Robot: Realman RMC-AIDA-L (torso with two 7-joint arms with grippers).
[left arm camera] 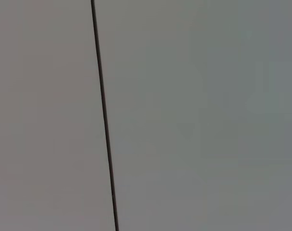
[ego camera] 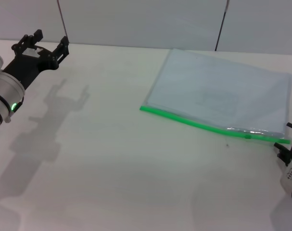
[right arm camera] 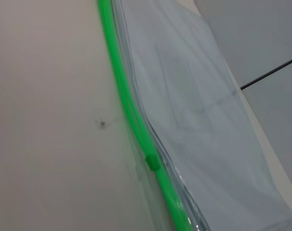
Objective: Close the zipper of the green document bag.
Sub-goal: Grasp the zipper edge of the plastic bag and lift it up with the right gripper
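Far left, black left gripper raised, fingers spread, idle. Right of centre on white table, translucent blue-grey green document bag, bright green zipper along near edge, slider toward right end. Right gripper just beside that corner, finger state not discernible. Risk: unpinned bag sliding with slider.

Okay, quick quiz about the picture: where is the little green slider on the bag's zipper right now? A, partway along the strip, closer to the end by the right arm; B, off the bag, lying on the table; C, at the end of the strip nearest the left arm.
A: the slider sits on the zipper of the green document bag, nearer the right gripper end.
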